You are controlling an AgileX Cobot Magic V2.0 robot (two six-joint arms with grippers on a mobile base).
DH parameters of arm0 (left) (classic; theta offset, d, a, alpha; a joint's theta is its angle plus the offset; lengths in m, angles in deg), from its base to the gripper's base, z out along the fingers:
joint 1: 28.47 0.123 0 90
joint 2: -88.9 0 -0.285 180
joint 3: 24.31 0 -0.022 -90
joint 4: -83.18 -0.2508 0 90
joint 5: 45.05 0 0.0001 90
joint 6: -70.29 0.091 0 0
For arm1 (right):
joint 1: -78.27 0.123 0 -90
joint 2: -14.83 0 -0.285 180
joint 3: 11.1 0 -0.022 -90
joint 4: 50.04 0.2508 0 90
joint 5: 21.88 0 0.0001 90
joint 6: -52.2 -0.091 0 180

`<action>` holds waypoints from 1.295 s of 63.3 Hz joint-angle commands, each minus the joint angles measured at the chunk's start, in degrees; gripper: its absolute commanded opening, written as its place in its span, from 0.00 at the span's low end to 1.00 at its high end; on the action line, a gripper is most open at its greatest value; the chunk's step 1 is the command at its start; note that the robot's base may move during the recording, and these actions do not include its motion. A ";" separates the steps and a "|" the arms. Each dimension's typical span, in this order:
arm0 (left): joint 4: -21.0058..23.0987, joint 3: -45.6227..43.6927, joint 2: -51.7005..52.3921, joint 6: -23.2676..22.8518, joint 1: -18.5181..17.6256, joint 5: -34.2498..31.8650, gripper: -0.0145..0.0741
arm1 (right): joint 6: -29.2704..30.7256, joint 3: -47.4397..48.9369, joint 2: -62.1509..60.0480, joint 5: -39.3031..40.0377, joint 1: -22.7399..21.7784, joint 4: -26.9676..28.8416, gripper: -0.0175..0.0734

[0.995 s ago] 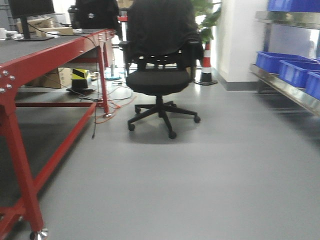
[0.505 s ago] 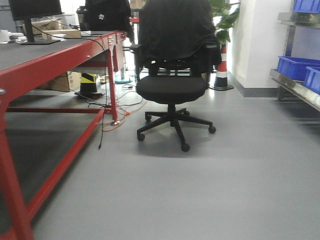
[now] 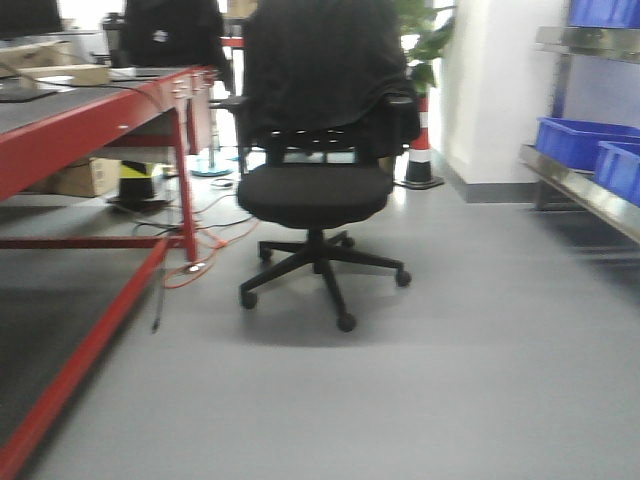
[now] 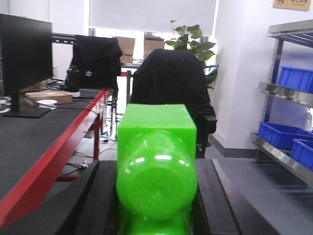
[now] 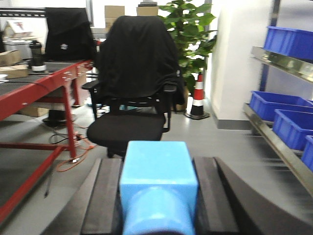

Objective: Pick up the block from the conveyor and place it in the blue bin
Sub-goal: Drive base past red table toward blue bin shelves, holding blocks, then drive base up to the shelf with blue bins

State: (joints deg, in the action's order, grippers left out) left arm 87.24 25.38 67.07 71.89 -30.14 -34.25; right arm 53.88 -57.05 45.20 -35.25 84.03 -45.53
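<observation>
Front view against 1 s and 0.5 s back: the office chair (image 3: 315, 190) has grown and slid across frame, the red-framed bench (image 3: 90, 115) has drawn off leftward, and edges are blurred. Reading: the base is rolling and yawing, arms carried along.

Left gripper (image 4: 156, 169) pinches a green block (image 4: 156, 127) between dark fingers (image 4: 93, 200). Right gripper (image 5: 156, 196) pinches a light-blue block (image 5: 157, 164) likewise. Both blocks are thus already picked; this looks like the transit phase.

Blue bins (image 5: 274, 105) sit on steel shelving (image 5: 281, 59), ahead and right of the right gripper, well apart. The chair lies straight ahead of both grippers, so a further rightward turn is probably needed before placing.
</observation>
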 commanded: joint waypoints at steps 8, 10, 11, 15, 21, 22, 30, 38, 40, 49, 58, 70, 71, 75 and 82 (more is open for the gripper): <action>0.10 0.05 0.18 -0.28 -0.32 -1.09 0.04 | 0.32 -0.02 -0.12 0.93 0.08 -0.11 0.01; 0.10 0.05 0.18 -0.28 -0.32 -1.09 0.04 | 0.32 -0.02 -0.12 0.93 0.08 -0.11 0.01; 0.10 0.05 0.18 -0.28 -0.32 -1.09 0.04 | 0.32 -0.02 -0.12 0.93 0.08 -0.11 0.01; 0.10 0.05 0.18 -0.28 -0.32 -1.09 0.04 | 0.32 -0.02 -0.12 0.93 0.08 -0.11 0.01; 0.10 0.05 0.18 -0.28 -0.32 -1.09 0.04 | 0.32 -0.02 -0.12 0.93 0.08 -0.11 0.01; 0.10 0.05 0.18 -0.28 -0.32 -1.09 0.04 | 0.32 -0.02 -0.12 0.93 0.08 -0.11 0.01; 0.10 0.05 0.18 -0.28 -0.32 -1.09 0.04 | 0.32 -0.02 -0.12 0.93 0.08 -0.11 0.01; 0.10 0.05 0.18 -0.28 -0.32 -1.09 0.04 | 0.32 -0.02 -0.12 0.93 0.08 -0.11 0.01; 0.10 0.05 0.18 -0.28 -0.32 -1.09 0.04 | 0.32 -0.02 -0.12 0.93 0.08 -0.11 0.01; 0.10 0.05 0.18 -0.28 -0.32 -1.09 0.04 | 0.32 -0.02 -0.12 0.93 0.08 -0.11 0.01; 0.10 0.05 0.18 -0.28 -0.32 -1.09 0.04 | 0.32 -0.02 -0.12 0.93 0.08 -0.11 0.01; 0.10 0.05 0.18 -0.28 -0.32 -1.09 0.04 | 0.32 -0.02 -0.12 0.93 0.08 -0.11 0.01; 0.10 0.05 0.18 -0.28 -0.32 -1.09 0.04 | 0.32 -0.02 -0.12 0.93 0.08 -0.11 0.01; 0.10 0.05 0.18 -0.28 -0.32 -1.09 0.04 | 0.32 -0.02 -0.12 0.93 0.08 -0.11 0.01; 0.10 0.05 0.18 -0.28 -0.32 -1.09 0.04 | 0.32 -0.02 -0.12 0.93 0.08 -0.11 0.01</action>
State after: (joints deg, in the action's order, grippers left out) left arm 87.24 25.38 67.07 71.89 -30.14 -34.25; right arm 53.88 -57.05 45.20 -35.25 84.03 -45.53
